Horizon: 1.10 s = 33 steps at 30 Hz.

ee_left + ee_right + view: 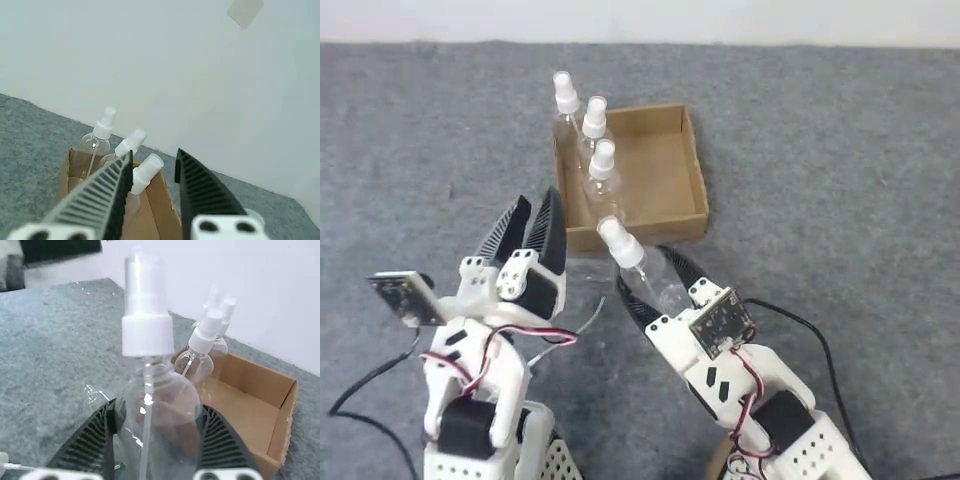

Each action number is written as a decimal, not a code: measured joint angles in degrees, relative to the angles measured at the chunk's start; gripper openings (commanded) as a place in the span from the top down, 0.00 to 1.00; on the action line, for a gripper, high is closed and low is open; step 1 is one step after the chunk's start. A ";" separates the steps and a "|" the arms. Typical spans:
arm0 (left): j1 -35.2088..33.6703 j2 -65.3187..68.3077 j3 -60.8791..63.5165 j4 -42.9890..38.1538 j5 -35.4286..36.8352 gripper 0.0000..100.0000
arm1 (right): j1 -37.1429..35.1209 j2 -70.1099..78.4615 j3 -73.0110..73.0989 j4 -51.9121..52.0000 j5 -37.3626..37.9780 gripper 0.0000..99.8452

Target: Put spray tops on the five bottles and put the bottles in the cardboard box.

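Pinching a capped bottle (161,396) just beside the cardboard box (699,172), right tool (650,274); left tool (536,204) slightly parted nearby

Base of bottle (155,410) cut off at view's edge; cardboard box (77,167) partly hidden behind right pincer.

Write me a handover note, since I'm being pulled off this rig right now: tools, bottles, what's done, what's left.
Left tool: open and empty, hovering by the front left corner of the cardboard box.
Right tool: shut on a capped bottle, just in front of the box.
Done: three capped bottles stand in the box along its left wall.
Left: box the held bottle. A clear item on the carpet between the arms may be the fifth; cap unclear.
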 measured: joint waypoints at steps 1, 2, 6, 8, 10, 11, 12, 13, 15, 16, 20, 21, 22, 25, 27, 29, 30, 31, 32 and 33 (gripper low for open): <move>0.00 0.00 0.62 -0.97 0.09 0.87 | 0.00 0.00 0.00 -0.26 0.00 0.95; 0.00 0.00 0.88 -1.67 0.09 0.87 | 0.00 0.00 0.00 -0.53 0.00 0.95; 2.29 0.00 1.05 -2.20 0.09 0.87 | 0.00 0.00 0.00 -0.79 0.00 0.95; 4.57 0.00 1.14 -2.20 0.00 0.87 | 0.00 0.00 0.00 -0.79 0.00 0.95; 5.89 0.00 1.85 -2.20 0.00 0.87 | 0.00 0.00 0.00 -0.79 0.00 0.95; 6.68 0.00 2.73 -2.37 0.09 0.87 | 0.00 0.00 0.00 -0.79 0.00 0.95; 7.56 0.00 3.34 -2.46 0.09 0.87 | 0.00 0.00 0.00 -0.79 0.00 0.95; 8.53 0.00 3.60 -2.46 0.00 0.87 | 0.00 0.00 0.00 -0.79 0.00 0.95; 10.37 0.00 3.78 -2.55 0.09 0.87 | 0.09 0.00 0.00 -0.79 -0.09 0.95; 11.60 0.00 4.13 -2.55 -0.09 0.87 | 0.09 0.00 0.00 -0.79 -0.18 0.95; 14.95 0.00 6.15 -2.55 -4.22 0.87 | 0.44 0.09 0.00 -0.79 -0.26 0.95; 15.56 0.00 6.15 -2.55 -5.01 0.87 | 0.44 0.09 0.00 -0.79 -0.26 0.95; 16.00 0.00 6.15 -2.55 -5.54 0.87 | 0.44 0.09 0.00 -0.79 -0.26 0.95; 16.44 0.00 6.07 -2.55 -6.33 0.87 | 0.44 0.09 0.00 -0.79 -0.26 0.95; 16.53 0.00 6.07 -2.29 -6.33 0.87 | 0.44 0.18 0.00 -0.79 -0.26 0.95; 16.62 0.00 5.63 -1.32 -6.33 0.87 | 0.44 0.18 0.00 -0.70 -0.26 0.95; 16.62 0.00 5.45 -1.05 -6.33 0.87 | 0.44 0.18 0.00 -0.70 -0.26 0.95; 16.62 0.00 5.36 -0.88 -6.33 0.87 | 0.44 0.18 0.00 -0.70 -0.26 0.95; 16.35 0.00 5.27 -0.88 -6.42 0.87 | 0.44 0.18 0.00 -0.70 -0.26 0.95; 15.65 0.00 5.27 -0.79 -6.42 0.87 | 0.44 0.18 0.00 -0.70 -0.26 0.95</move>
